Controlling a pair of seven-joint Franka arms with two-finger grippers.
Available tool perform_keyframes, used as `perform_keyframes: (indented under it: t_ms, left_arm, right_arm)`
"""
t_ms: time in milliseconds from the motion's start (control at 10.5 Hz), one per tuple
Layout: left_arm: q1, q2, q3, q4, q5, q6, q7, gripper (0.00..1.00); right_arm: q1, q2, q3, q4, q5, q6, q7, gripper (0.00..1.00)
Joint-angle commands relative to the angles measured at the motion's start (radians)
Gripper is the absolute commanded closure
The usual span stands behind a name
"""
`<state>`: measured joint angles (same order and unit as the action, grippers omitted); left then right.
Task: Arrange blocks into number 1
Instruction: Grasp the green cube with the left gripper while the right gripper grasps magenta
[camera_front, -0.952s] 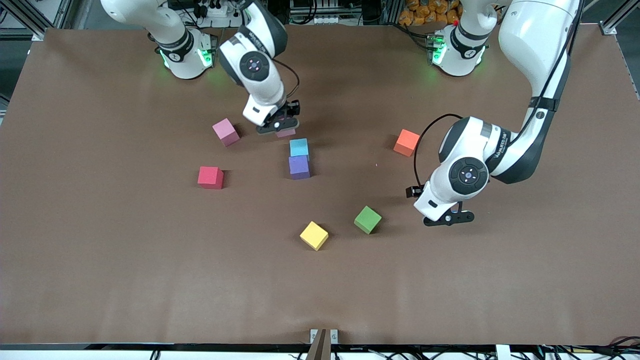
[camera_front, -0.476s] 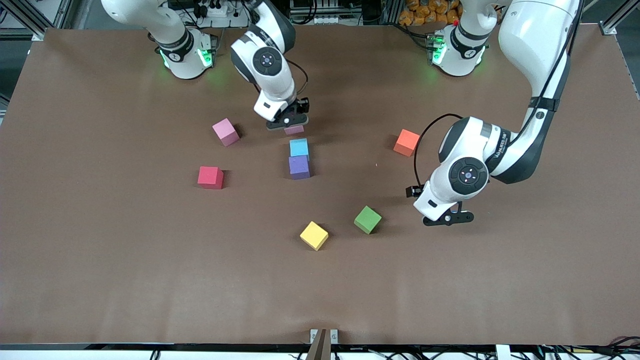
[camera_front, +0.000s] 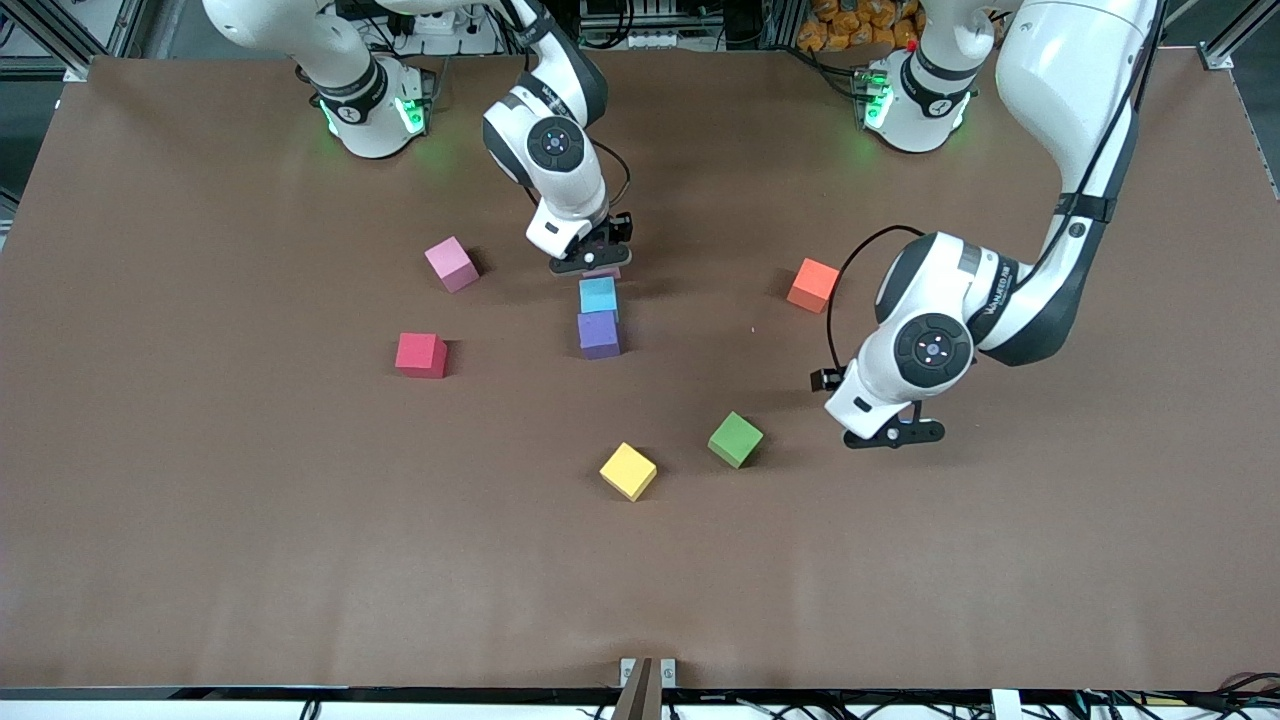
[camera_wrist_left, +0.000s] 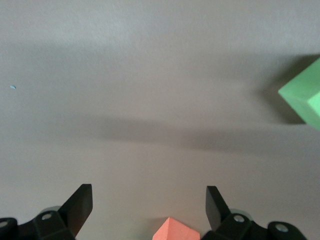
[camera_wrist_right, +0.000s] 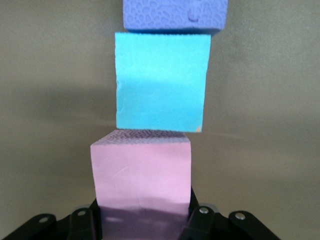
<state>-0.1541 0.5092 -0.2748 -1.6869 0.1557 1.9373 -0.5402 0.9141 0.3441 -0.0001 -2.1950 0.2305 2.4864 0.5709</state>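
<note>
My right gripper (camera_front: 590, 262) is shut on a pink block (camera_wrist_right: 141, 172), low over the table right next to the teal block (camera_front: 598, 295). The teal block touches the purple block (camera_front: 598, 333), and the three line up in the right wrist view. A sliver of the held pink block (camera_front: 604, 272) shows under the fingers. My left gripper (camera_front: 893, 435) hangs open and holds nothing, beside the green block (camera_front: 735, 439). In the left wrist view my left gripper (camera_wrist_left: 148, 207) shows bare table between its fingers, with an orange block's corner (camera_wrist_left: 172, 230) and the green block (camera_wrist_left: 305, 97) in sight.
Loose blocks lie around: a second pink block (camera_front: 451, 264) and a red block (camera_front: 420, 354) toward the right arm's end, a yellow block (camera_front: 628, 470) nearer the front camera, an orange block (camera_front: 813, 285) toward the left arm's end.
My right gripper has carried the pink block toward the left arm's end and down, up against the teal block's line. The left arm has hardly moved.
</note>
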Motion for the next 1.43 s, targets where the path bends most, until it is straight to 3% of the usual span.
perform_keyframes:
  t_ms: [0,95,381,762,1143,1333]
  left_arm:
    - [-0.013,-0.058,-0.021,-0.094,-0.085,0.127,-0.015,0.00]
    - [-0.033,-0.046,-0.021,-0.088,-0.105,0.161,-0.085,0.00]
    - [-0.079,0.061,-0.018,0.051,-0.096,0.172,-0.384,0.00]
    - [-0.143,0.195,0.002,0.195,-0.042,0.173,-0.700,0.00]
    - [-0.156,0.232,0.011,0.236,-0.041,0.277,-0.810,0.00]
    - [-0.214,0.253,0.064,0.237,-0.024,0.331,-0.874,0.00]
  right_arm:
    - [-0.007,0.015,-0.005,0.020,-0.019,-0.004,0.023,0.33]
    - [-0.015,0.012,-0.005,0.020,-0.020,-0.006,0.023,0.00]
    - [-0.049,-0.051,-0.003,0.017,-0.020,-0.029,0.020,0.00]
    - [-0.214,-0.227,0.003,0.020,-0.089,-0.337,-0.150,0.00]
    - [-0.516,-0.217,-0.003,0.058,-0.092,-0.376,-0.292,0.00]
    - [-0.595,-0.177,-0.037,0.118,-0.092,-0.394,-0.289,0.00]
